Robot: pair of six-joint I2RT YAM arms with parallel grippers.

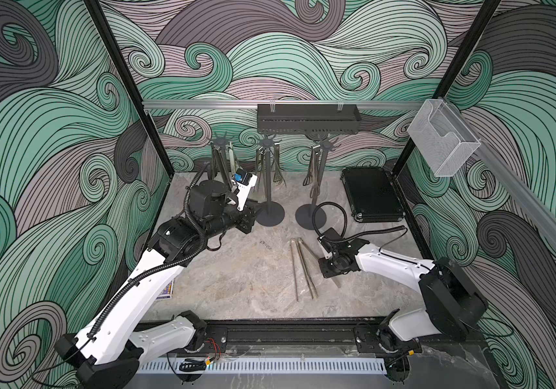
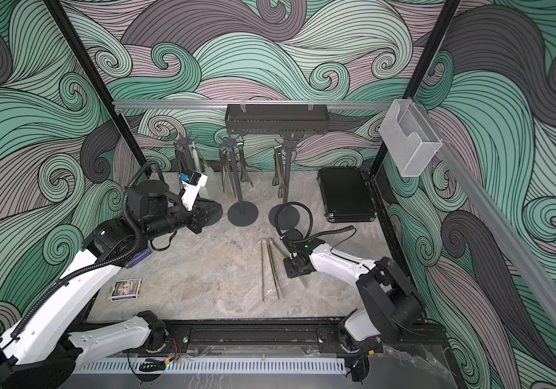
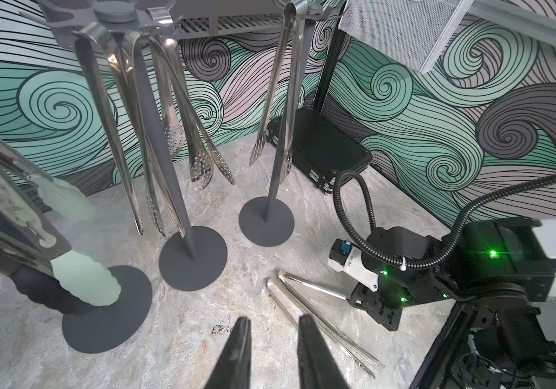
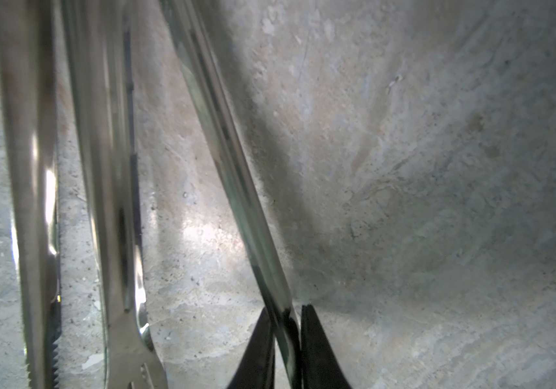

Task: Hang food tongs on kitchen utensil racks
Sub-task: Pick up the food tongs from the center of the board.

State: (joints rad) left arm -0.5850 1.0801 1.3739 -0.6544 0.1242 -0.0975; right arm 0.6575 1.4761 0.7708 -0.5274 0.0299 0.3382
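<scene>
Right gripper [image 4: 285, 308] closing on one arm of long slim bare-steel V-shaped tongs [image 4: 227, 168], lying flat on grey marbled tabletop [image 4: 404, 168], lower centre in both top views. Left gripper [image 3: 271, 323] parted, empty. Tongs likely light, stiff, springy, slick. Single-arm pinch may swivel; hold nearer hinge looks steadier.

Both arms were fixed to a black rail [image 1: 290, 335]. The left arm [image 1: 142, 296] and the right arm [image 1: 391, 266] had smooth white shells and fat round black joints. The white shells nearest the rail had little screw holes. A ribbed black cable [image 1: 108, 311] ran along the left arm. The right arm had a looped cable [image 3: 350, 174] and tiny green lights [image 3: 491, 252]. Thin red wires [image 1: 214, 347] stuck out at the rail. Far from the rail, the left gripper [image 3: 275, 317] had two pointy black fingers [image 3: 236, 353]. The right gripper [image 4: 286, 307] looked the same.
</scene>
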